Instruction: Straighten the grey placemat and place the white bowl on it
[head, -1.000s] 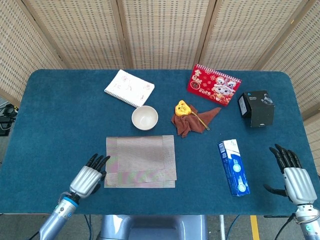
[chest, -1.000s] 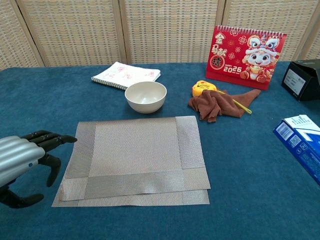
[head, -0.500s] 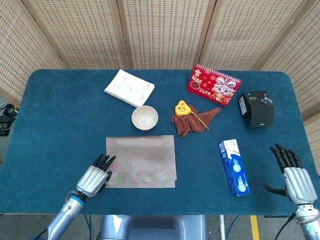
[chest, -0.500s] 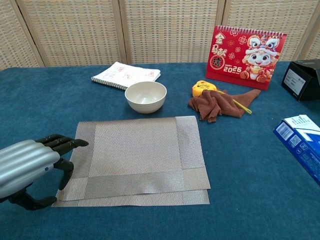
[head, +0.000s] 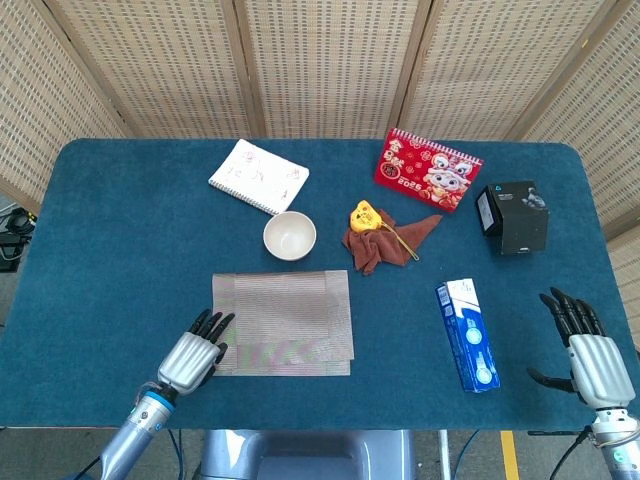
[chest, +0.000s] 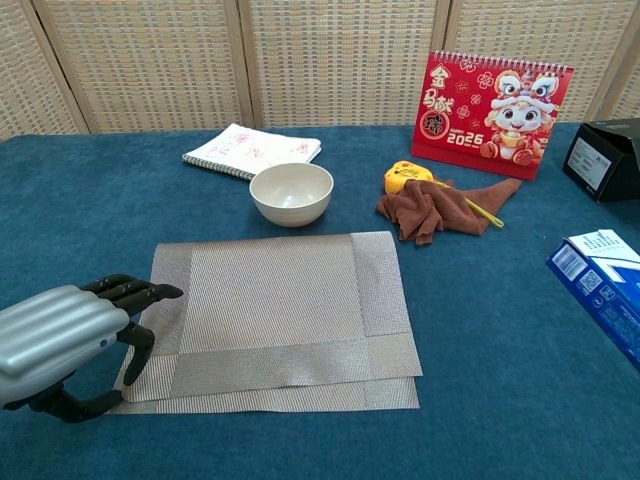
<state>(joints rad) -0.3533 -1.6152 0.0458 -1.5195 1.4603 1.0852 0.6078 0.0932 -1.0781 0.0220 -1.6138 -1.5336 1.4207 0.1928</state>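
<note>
Placemat: grey placemat (chest: 280, 315) lying at near centre of table (head: 120, 230), folded over itself, lower layer sticking out along near edge; needs flattening.
Bowl: white bowl (chest: 291, 193) upright just beyond mat's far edge, not touching; waiting for the mat.
Left hand (chest: 60, 335): low at mat's near-left corner, thumb and forefinger nearly closed on the upper layer's corner.
Right hand (head: 588, 352): parked at near-right, palm down, fingers apart, empty.
</note>
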